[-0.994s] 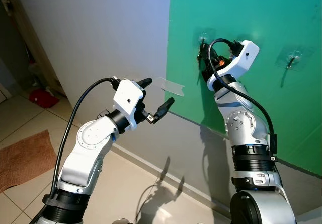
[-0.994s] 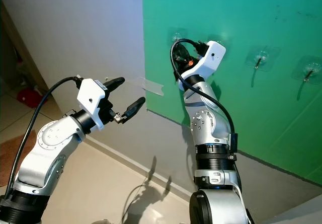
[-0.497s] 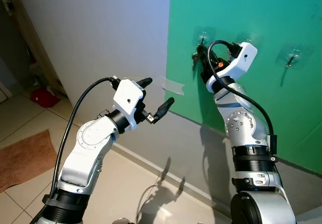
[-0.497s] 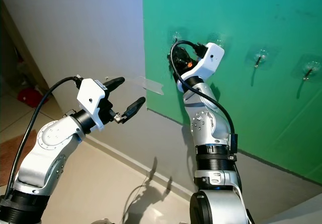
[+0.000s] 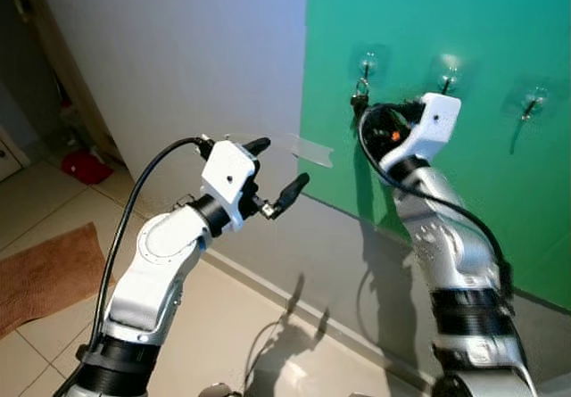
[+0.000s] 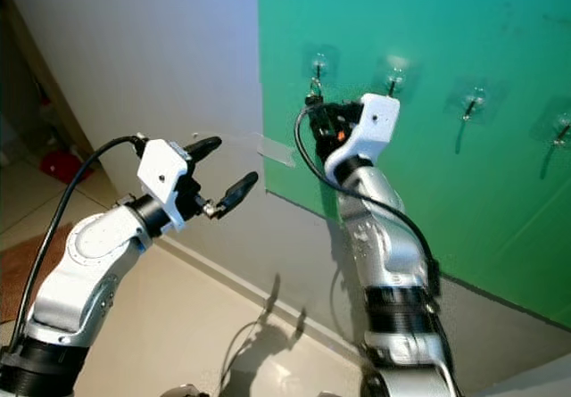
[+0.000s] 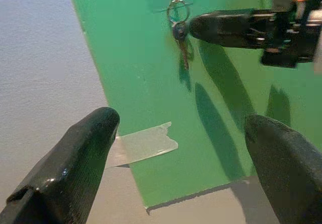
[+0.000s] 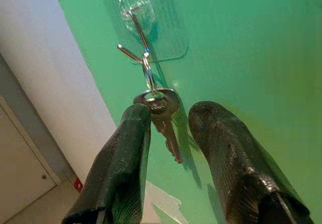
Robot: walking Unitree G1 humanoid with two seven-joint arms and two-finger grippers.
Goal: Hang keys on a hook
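A green panel [image 5: 464, 22] is taped [image 5: 312, 151] to a pale grey wall [image 5: 178, 49] above a beige tiled floor [image 5: 241, 326] with a brown mat [image 5: 45, 277].

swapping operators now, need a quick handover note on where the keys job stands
Right gripper: open, fingers either side of the keys, close to the key head; whether they touch it cannot be told.
Left gripper: open, raised in front of the grey wall, holding nothing.
Keys hang by their ring on the leftmost hook of the green panel.
Done: keys hung.
Left: pull the right gripper back without snagging the ring.
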